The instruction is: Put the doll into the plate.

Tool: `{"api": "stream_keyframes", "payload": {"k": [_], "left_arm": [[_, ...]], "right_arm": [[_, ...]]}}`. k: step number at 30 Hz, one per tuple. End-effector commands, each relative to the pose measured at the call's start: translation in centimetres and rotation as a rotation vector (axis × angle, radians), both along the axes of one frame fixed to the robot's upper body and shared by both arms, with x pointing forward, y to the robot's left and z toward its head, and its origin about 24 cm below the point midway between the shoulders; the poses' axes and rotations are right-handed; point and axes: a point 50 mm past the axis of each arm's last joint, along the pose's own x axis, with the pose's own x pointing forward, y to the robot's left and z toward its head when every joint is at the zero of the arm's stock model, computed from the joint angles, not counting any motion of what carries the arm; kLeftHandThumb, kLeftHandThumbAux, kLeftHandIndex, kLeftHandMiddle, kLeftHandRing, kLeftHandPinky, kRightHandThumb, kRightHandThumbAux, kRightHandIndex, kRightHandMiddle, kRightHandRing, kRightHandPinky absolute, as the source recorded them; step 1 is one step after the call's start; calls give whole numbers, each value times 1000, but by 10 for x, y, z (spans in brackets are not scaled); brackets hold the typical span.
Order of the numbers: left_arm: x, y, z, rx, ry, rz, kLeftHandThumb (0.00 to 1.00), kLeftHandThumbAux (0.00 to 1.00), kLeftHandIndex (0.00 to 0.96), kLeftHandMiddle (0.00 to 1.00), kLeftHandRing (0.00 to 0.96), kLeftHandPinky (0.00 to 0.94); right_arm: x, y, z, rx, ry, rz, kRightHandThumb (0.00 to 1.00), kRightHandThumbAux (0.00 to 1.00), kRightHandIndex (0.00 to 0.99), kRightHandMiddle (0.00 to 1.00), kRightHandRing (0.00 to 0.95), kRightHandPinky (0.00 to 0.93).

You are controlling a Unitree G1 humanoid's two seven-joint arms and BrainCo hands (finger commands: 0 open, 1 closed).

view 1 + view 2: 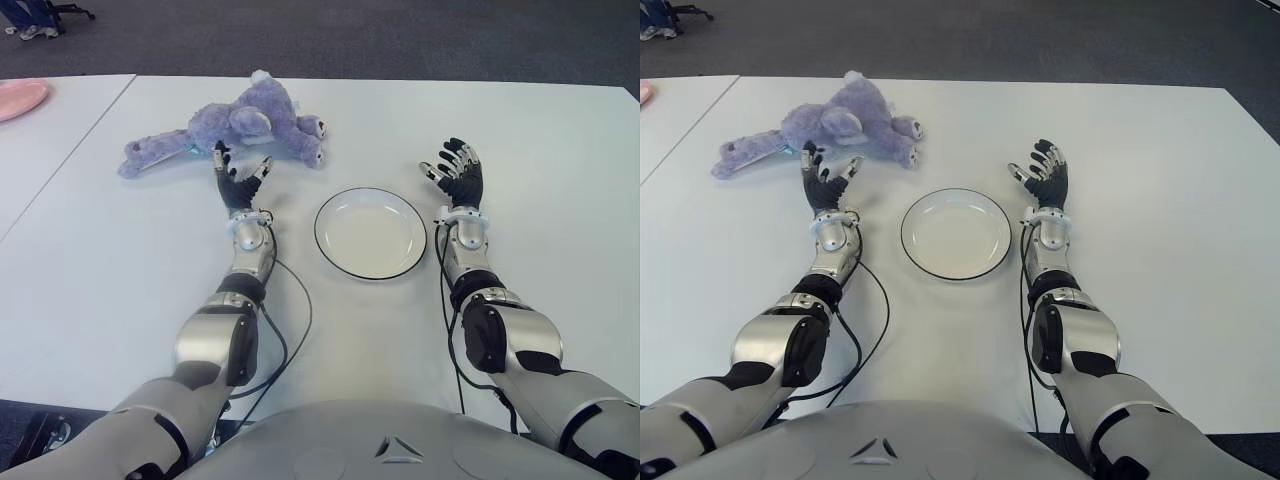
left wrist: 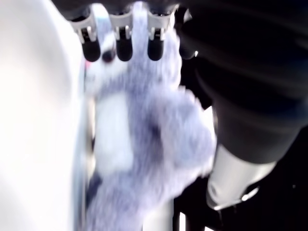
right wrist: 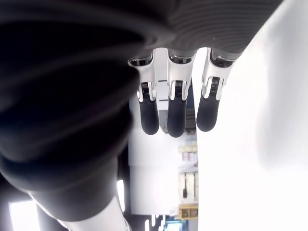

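Doll (image 1: 235, 128): fluffy lilac plush, sprawled flat | left robot hand (image 1: 240, 180) spread, empty, just short | plate (image 1: 371, 232) bare

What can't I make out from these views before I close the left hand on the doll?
- Contact: in the eye views the left hand shows open just short of the doll; whether the fingertips touch it cannot be told.
- Left wrist view: the doll is blurred, so which part faces the palm is unclear.
- Pink thing: cut off by the left eye view's edge.
- Right wrist view: the plate is out of view.
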Motion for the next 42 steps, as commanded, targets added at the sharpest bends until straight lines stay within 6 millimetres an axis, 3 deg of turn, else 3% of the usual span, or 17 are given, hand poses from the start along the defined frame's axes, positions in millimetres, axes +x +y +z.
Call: {"api": "stream_keyframes", "payload": {"k": [1, 11, 17, 31, 37, 42], "left_arm": [[-94, 4, -86, 52, 326, 145, 28, 831, 2, 28, 45, 72], [-73, 17, -66, 143, 244, 194, 147, 773, 0, 23, 46, 89], [-52, 19, -45, 295, 164, 206, 211, 758, 0, 13, 39, 84], [-6, 20, 5, 716, 15, 208, 150, 641, 0, 0, 0, 37], [12, 27, 27, 921, -35, 130, 156, 600, 0, 0, 0, 25], [19, 35, 36, 1049, -40, 94, 220, 609, 104, 0, 0, 3]], "right_arm": [[-97, 8, -112, 154, 454, -75, 190, 948, 192, 207, 201, 232], [-97, 8, -112, 156, 459, -71, 174, 961, 184, 207, 200, 233], [-97, 9, -112, 148, 462, -74, 172, 957, 183, 206, 202, 235], [-96, 11, -112, 151, 459, -70, 180, 951, 191, 211, 206, 241], [-96, 12, -112, 153, 464, -72, 189, 954, 201, 216, 211, 243], [-96, 13, -113, 151, 470, -72, 199, 940, 198, 211, 211, 241]]}}
